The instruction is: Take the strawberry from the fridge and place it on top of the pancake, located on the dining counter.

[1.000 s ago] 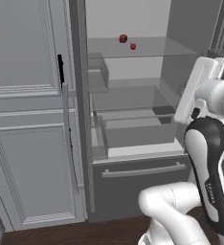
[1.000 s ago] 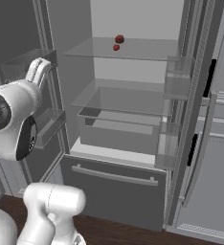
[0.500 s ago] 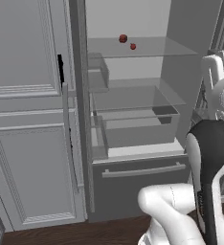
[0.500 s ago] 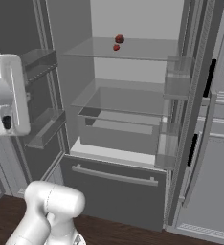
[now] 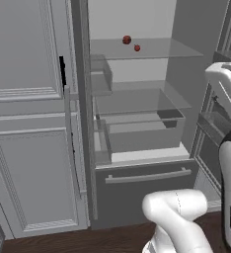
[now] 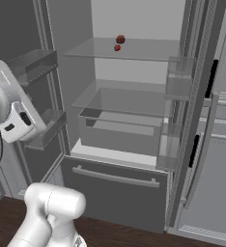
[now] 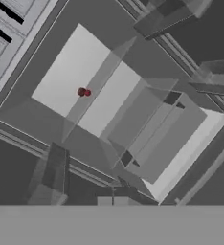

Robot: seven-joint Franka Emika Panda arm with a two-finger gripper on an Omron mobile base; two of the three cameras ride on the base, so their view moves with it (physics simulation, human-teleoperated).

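Fridge [image 5: 137, 123]: you are looking into it with both doors standing open, which is why the glass shelves, the clear drawer and the door bins are all showing.
Strawberry [image 5: 137, 48]: it is sitting on the top glass shelf, toward the back, just beside the larger dark red fruit [image 5: 127, 39]; in the right base view it is the smaller, brighter berry [image 6: 117, 48] in front of and slightly below that fruit [image 6: 120, 39].
Hand view: you are seeing the fridge interior rolled on a diagonal, with the berry [image 7: 87, 93] and the darker fruit [image 7: 81, 91] touching or nearly so; it is too small here to tell which.
Arm: the wrist is sitting at the right edge of the left base view and the left edge of the right base view, well apart from the top shelf, so you are probably still lining up before reaching in.
Jaws: I cannot tell how they are standing; the tips are not resolving in the hand view.
Change: over the last second the arm's upper links have been swinging outward toward the frame edges, opening your sight line to the shelves; the fruit is lying where it was.
Task stage: the pick is not yet begun.
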